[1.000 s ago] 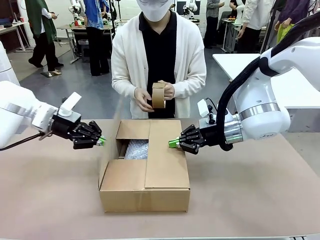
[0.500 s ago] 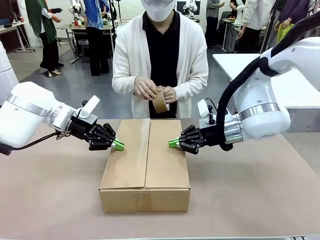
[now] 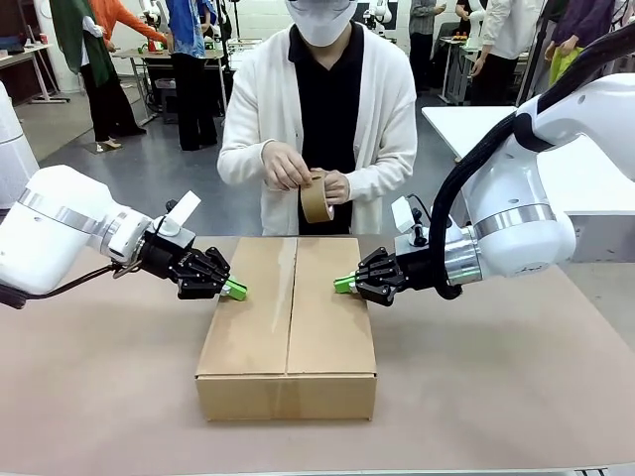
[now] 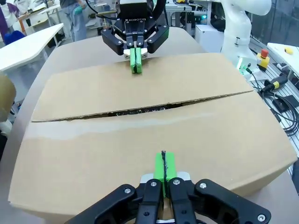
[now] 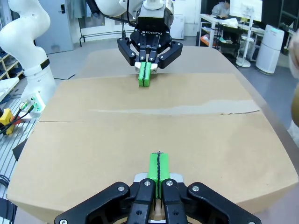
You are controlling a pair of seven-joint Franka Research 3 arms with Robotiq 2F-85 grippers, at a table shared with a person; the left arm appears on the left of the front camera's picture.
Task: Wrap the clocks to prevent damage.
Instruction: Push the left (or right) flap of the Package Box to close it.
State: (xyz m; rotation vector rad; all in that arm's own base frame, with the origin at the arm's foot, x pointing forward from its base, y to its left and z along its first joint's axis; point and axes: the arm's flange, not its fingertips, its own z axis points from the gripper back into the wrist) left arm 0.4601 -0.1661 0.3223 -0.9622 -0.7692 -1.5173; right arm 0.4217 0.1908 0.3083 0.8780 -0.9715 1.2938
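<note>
Brown table (image 3: 516,397) shared with a person in a white cardigan, whose hands (image 3: 288,171) hold a brown tape roll (image 3: 316,198) beyond and between the two grippers. Left gripper (image 3: 236,290), green pads pressed together on nothing, has its tips at one edge of a closed cardboard box (image 3: 288,337); right gripper (image 3: 342,285), likewise pinched together and empty, meets the opposite edge, pointing back at the left one. Midway between their tips the flap seam (image 4: 140,112) is a dark slit with pale flecks, too little to make out the clocks
</note>
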